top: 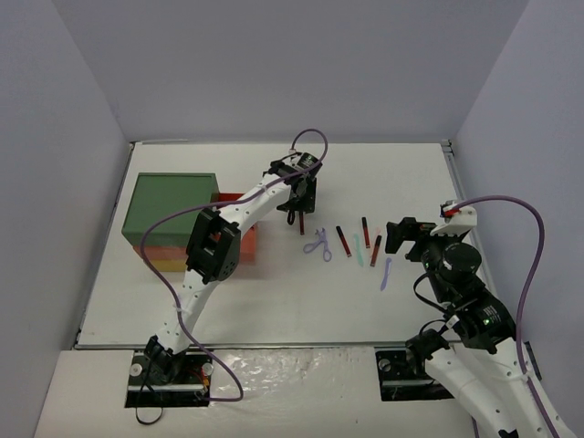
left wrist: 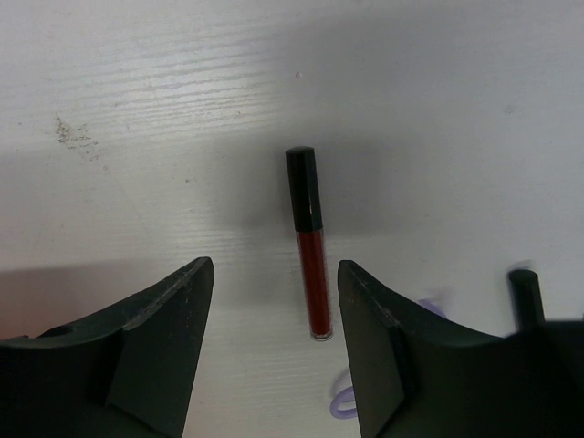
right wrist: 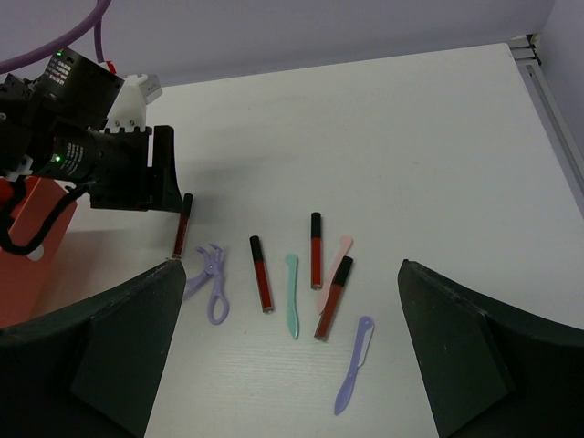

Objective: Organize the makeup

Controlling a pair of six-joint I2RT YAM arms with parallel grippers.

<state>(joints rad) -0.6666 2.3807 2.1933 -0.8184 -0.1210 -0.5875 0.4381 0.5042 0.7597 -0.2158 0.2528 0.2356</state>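
Observation:
A dark-red stick with a black cap [left wrist: 308, 242] lies flat on the white table, between the spread fingers of my left gripper [left wrist: 274, 265]. The fingers stand on either side of it without touching it. In the top view that gripper [top: 299, 215] hangs over the stick just right of the drawer box. More makeup lies in a loose row: a lavender scissor-like tool [right wrist: 210, 283], three dark-red sticks [right wrist: 261, 274] [right wrist: 316, 251] [right wrist: 334, 297], a mint stick [right wrist: 291, 297], a peach stick [right wrist: 339, 260] and a lavender stick [right wrist: 354, 365]. My right gripper [right wrist: 290, 269] hovers wide open above the row, holding nothing.
The big drawer box [top: 170, 205] with its green top stands at the left, with a red drawer [top: 239, 228] pulled out toward the left gripper. Table edges run along the right [top: 465, 219] and the front [top: 274, 345]. Grey walls enclose the back and sides.

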